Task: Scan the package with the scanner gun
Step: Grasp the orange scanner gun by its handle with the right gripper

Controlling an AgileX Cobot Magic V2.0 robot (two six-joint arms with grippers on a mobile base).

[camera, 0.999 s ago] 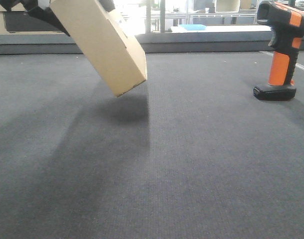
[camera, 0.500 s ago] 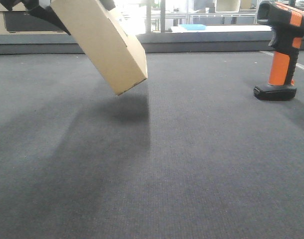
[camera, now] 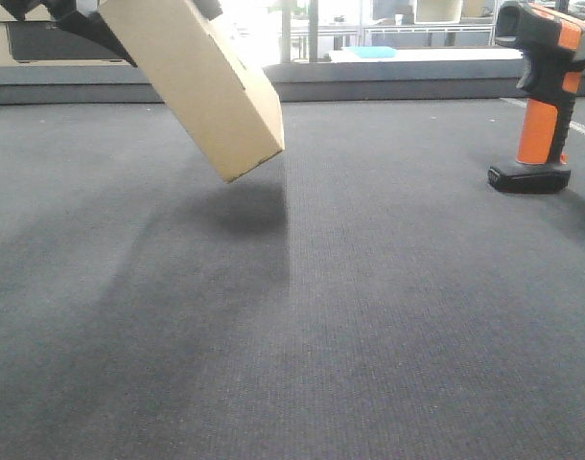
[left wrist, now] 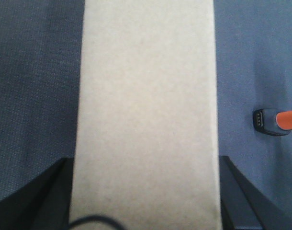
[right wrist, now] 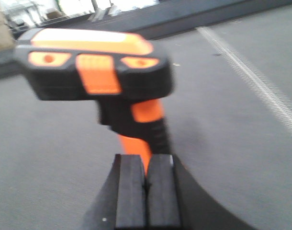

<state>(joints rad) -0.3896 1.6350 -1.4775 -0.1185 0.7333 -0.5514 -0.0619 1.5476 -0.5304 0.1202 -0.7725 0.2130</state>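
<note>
My left pincer [left wrist: 145, 203] is closed on the box [camera: 192, 81], one black finger on each long side. The box hangs tilted, clear of the table [camera: 369, 316] and well to the left of the scanner [camera: 542, 96]. The scanner stands upright on its black foot, and nothing has hold of it.

My right pincer [right wrist: 146, 191] sits just short of the scanner's orange handle. Its two pads are pressed together and hold nothing.

As I judge it, the step is taking up the scanner. To do it well I should spread the pads wider than the handle before closing in, since shut pads would only nudge it over. I'd then straddle the orange part between head and foot, squeeze squarely, and lift straight up so the foot doesn't drag. Meanwhile the left side should hold the box steady, ready to turn its label face toward the scanner's head.

I can't find the barcode label in any view, so I can't say which face carries it. The front view cuts off the box's top, most of my left pincer and the back of the scanner's head. The right wrist view is blurred, and the scanner's foot is hidden behind my pads there. I can't tell how much gap is left to the handle.
</note>
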